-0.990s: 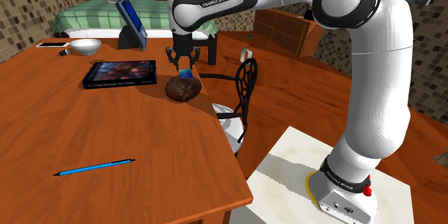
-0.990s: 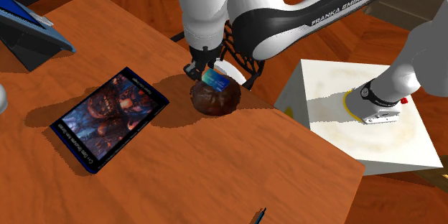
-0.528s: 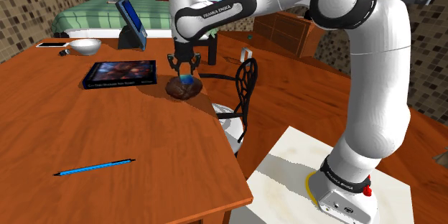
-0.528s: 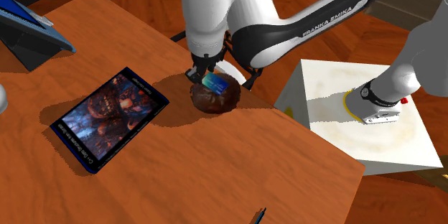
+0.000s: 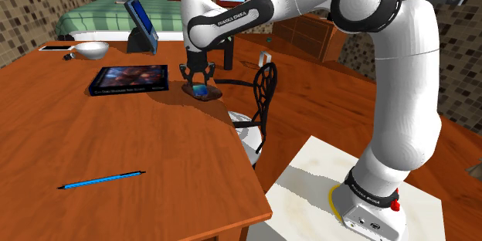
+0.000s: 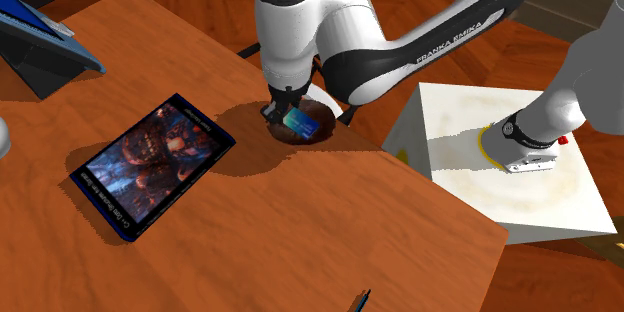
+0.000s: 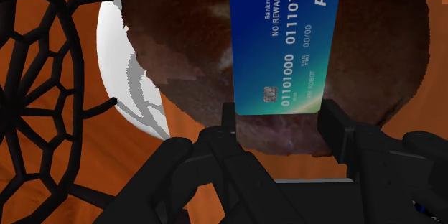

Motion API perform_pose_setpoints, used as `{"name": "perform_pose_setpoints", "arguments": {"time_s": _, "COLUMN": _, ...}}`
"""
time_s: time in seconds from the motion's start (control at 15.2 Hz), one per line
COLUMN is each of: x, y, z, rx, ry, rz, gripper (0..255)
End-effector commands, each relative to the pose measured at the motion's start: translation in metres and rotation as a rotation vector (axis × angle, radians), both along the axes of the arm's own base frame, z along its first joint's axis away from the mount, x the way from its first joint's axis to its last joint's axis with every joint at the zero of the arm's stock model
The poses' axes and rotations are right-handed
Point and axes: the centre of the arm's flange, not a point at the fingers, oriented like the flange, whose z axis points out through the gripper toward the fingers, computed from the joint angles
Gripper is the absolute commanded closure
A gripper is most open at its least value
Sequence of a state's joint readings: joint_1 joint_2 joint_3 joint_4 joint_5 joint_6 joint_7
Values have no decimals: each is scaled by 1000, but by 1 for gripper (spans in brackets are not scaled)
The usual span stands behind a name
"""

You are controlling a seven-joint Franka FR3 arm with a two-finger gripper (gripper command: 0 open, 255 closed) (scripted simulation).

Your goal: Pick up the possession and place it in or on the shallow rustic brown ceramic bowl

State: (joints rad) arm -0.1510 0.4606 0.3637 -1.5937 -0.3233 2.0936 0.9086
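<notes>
Your all-black two-finger gripper (image 7: 276, 118) was clamped on the thin blue rectangular card (image 7: 283, 43). One black finger (image 7: 228, 118) pressed each long edge near the card's end, and the jaws stood only as far apart as the card is wide. The card reached out from the fingers over the hollow of the shallow, mottled dark brown bowl (image 7: 179, 36). You could not tell whether its far end touched the bowl.

In the second exterior view, just above the middle of the frame, the gripper (image 6: 290, 118) was down at the bowl (image 6: 322, 116). The card (image 6: 299, 122) sat tilted inside the rim. In the shoulder view the bowl (image 5: 208, 96) lay a little left of centre in the upper half, near the edge of the reddish-brown wooden table (image 5: 116, 139).

The card's white lettering read "Bankruptcy", "NO REWARDS", "01101000 01110101" and "00/00". Large letters at its far corner read "PISA", and a small grey chip sat near the gripped end. The white arm's forearm (image 6: 440, 35) carried "FRANKA EMIKA".

A black wire chair (image 5: 264, 93) stood just right of the bowl. A flat, dark-covered book with a blue edge (image 5: 130, 79) lay to its left. A blue pen (image 5: 100, 179) lay at the lower left.
</notes>
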Motion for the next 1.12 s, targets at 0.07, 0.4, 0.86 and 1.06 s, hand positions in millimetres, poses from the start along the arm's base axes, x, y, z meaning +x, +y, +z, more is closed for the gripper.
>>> {"name": "perform_pose_setpoints", "arguments": {"time_s": 0.07, "x": 0, "y": 0, "z": 0, "rx": 0, "ry": 0, "rz": 0, "gripper": 0}}
{"name": "perform_pose_setpoints", "arguments": {"time_s": 0.4, "x": 0, "y": 0, "z": 0, "rx": 0, "ry": 0, "rz": 0, "gripper": 0}}
{"name": "perform_pose_setpoints", "arguments": {"time_s": 0.86, "x": -5, "y": 5, "z": 49, "rx": 0, "ry": 0, "rz": 0, "gripper": 0}}
{"name": "perform_pose_setpoints", "arguments": {"time_s": 1.06, "x": -5, "y": 5, "z": 49, "rx": 0, "ry": 0, "rz": 0, "gripper": 0}}
